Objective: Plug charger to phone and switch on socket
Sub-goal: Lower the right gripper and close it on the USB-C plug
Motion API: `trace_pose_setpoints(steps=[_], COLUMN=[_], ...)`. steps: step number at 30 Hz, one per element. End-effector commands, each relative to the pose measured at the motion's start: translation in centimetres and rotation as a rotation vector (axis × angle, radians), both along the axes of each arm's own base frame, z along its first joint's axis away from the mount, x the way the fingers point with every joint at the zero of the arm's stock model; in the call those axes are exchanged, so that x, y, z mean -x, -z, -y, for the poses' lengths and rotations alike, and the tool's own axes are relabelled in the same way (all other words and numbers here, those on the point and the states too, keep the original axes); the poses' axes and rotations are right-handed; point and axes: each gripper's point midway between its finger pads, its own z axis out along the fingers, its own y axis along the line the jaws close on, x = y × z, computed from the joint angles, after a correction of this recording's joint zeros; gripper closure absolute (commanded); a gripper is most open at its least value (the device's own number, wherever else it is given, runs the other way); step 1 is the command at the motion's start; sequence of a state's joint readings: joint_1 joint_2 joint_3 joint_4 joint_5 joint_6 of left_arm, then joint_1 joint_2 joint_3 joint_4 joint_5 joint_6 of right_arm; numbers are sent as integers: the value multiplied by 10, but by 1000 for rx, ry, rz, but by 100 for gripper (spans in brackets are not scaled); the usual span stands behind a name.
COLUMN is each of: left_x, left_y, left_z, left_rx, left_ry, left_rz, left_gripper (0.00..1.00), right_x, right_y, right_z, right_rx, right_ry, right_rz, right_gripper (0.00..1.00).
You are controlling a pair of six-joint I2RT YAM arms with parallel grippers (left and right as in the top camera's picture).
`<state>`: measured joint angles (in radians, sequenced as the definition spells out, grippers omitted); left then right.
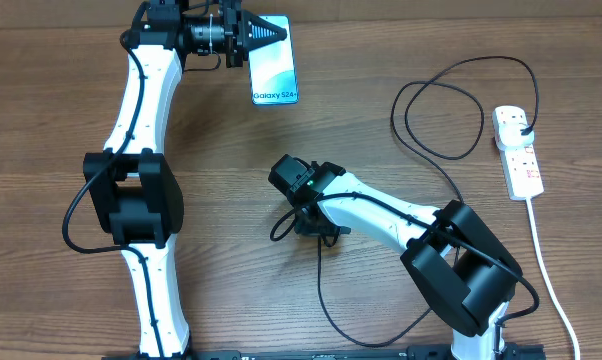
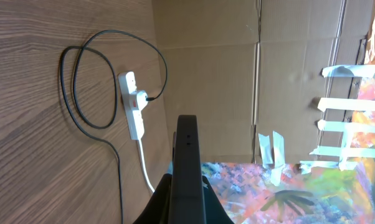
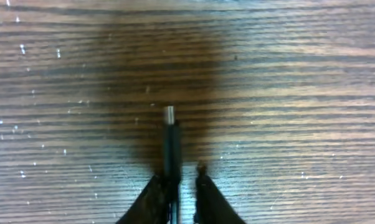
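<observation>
The phone, its lit teal screen reading "Galaxy S24", is held off the table at the back by my left gripper, which is shut on its upper end. In the left wrist view the phone shows edge-on between the fingers. The charger loops across the table from its white plug in the socket. Its small plug tip lies on the wood between the fingers of my right gripper. The jaws stand narrow: the cable rests against the left finger, and a slit of table shows before the right finger.
The socket's white cord runs down the right side toward the front edge. The charger's slack curls under my right arm. A cardboard wall stands behind the table in the left wrist view.
</observation>
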<state>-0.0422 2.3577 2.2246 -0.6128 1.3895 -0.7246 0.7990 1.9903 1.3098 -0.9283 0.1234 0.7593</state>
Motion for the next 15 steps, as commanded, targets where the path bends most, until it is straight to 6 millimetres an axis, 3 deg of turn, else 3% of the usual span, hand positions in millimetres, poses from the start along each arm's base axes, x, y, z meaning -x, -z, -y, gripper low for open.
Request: trace_pose_setpoints(steps=[1,11,15], left_x=[4,4,4], left_y=[-15,-15,-15], left_z=[2,2,2], left_rx=[13,13,13], left_ry=[21,21,21], left_rz=[57,58,57], left_gripper=[96,96,96], right_x=[-6,-8,-9], right_y=[1,1,1], right_z=[-1,-3,-3], right_rx=[7,-1,-3], right_ry=[7,7,7], right_rz=[14,22,25], right_gripper=[90,93,75])
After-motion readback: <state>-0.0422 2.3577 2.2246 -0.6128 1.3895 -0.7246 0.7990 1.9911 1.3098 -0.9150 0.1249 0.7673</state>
